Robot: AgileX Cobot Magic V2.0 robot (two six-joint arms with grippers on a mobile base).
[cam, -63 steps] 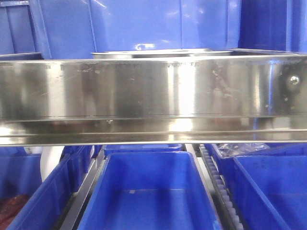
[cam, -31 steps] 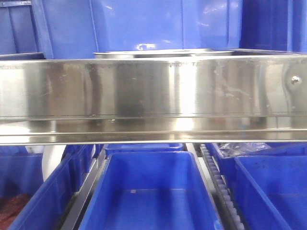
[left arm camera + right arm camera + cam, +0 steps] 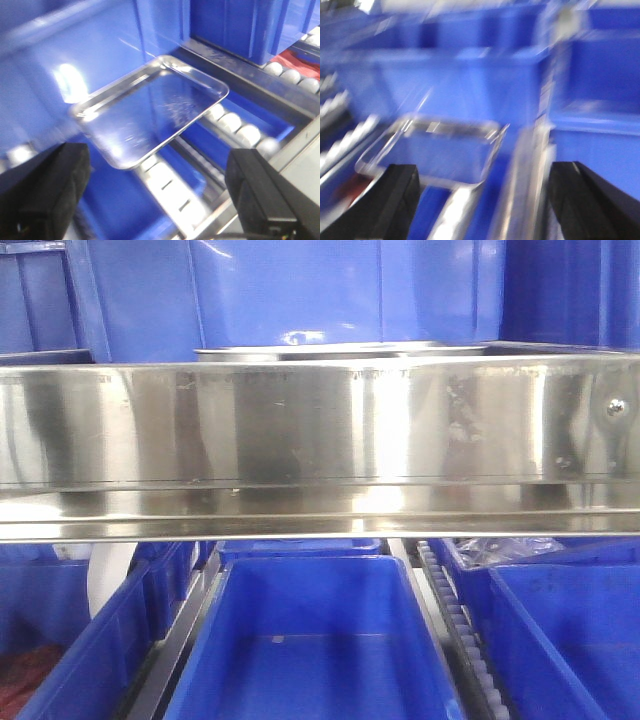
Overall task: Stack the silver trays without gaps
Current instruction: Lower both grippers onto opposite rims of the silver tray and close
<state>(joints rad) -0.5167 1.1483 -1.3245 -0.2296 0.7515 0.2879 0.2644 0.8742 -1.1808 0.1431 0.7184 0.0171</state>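
Left gripper (image 3: 157,200), fingers wide apart and empty, faces a tray (image 3: 150,107) by white rollers (image 3: 240,131). Right gripper (image 3: 487,202), likewise spread, faces a blurred tray (image 3: 432,145).

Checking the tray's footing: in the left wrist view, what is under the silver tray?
White rollers emerge from under the right edge of the silver tray and a white slotted strip from under its near edge, with blue plastic between. Whatever lies beneath its middle is covered.
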